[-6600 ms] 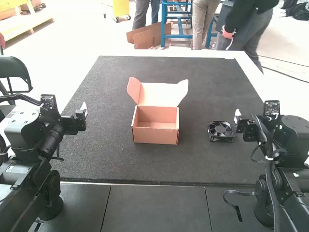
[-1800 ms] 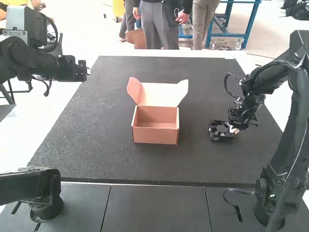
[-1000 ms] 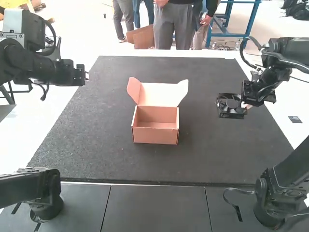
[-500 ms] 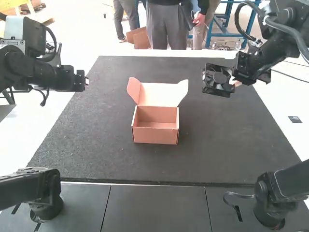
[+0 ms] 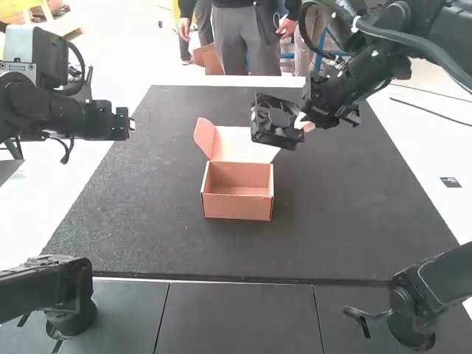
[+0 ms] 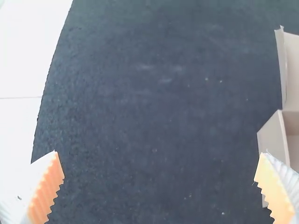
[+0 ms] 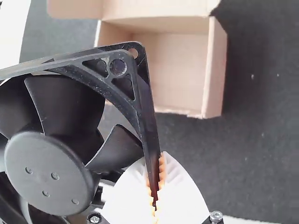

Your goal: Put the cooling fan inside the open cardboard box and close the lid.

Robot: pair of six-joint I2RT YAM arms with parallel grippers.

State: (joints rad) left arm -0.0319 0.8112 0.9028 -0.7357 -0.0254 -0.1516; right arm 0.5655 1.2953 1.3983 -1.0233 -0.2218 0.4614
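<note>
The black square cooling fan [image 5: 276, 122] hangs in the air above the back right of the open cardboard box [image 5: 237, 190], tilted, with my right gripper [image 5: 304, 127] shut on its frame edge. In the right wrist view the fan [image 7: 70, 140] is close up, the white ribbed fingers [image 7: 154, 193] pinch its rim, and the box [image 7: 163, 60] lies below. The box stands mid-mat with its lid flap [image 5: 243, 141] raised at the back. My left gripper [image 5: 129, 122] hovers open over the mat's left edge; its orange pads [image 6: 44, 186] are wide apart, and a box corner [image 6: 280, 135] shows.
A black mat [image 5: 147, 206] covers the table, with white table surface [image 5: 44, 184] to its left and right. People stand beyond the far edge, away from the task's things. A small black item [image 5: 450, 181] lies on the white surface at right.
My right arm lifted the fan off the mat at the right and carried it up and leftward until it hangs over the box. The left arm rose, its gripper tilting up, and stayed open.
</note>
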